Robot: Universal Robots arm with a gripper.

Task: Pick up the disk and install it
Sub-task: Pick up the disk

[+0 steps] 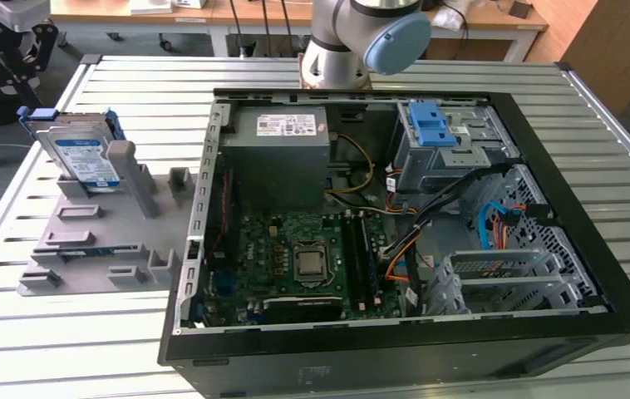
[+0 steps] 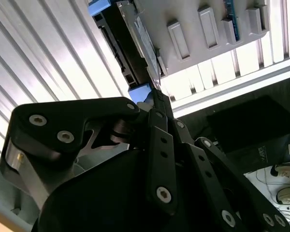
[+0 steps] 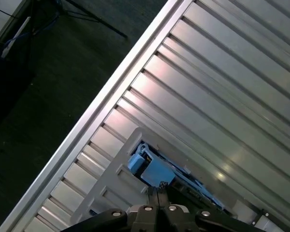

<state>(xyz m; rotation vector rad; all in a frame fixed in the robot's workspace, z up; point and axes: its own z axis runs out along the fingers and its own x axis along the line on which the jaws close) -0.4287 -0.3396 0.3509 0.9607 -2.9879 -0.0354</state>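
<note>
The disk (image 1: 80, 158) stands on edge in a grey slotted holder (image 1: 93, 249) on the slatted table, at the exterior view's left. It is silver with a white-and-blue label and a blue carrier frame. In both wrist views my gripper (image 3: 158, 191) hangs well above the disk (image 3: 159, 174), apart from it. The black fingers (image 2: 157, 140) lie together, shut, with nothing between them. The second wrist view looks along the disk's (image 2: 130, 48) thin edge, with the holder's (image 2: 203, 29) slots beside it.
An open black computer case (image 1: 404, 349) lies on the table, to the right in the exterior view. Inside are a grey power supply (image 1: 282, 150), a motherboard (image 1: 304, 258), cables and a drive bay with a blue latch (image 1: 431, 125). The arm's base (image 1: 343, 50) stands behind the case.
</note>
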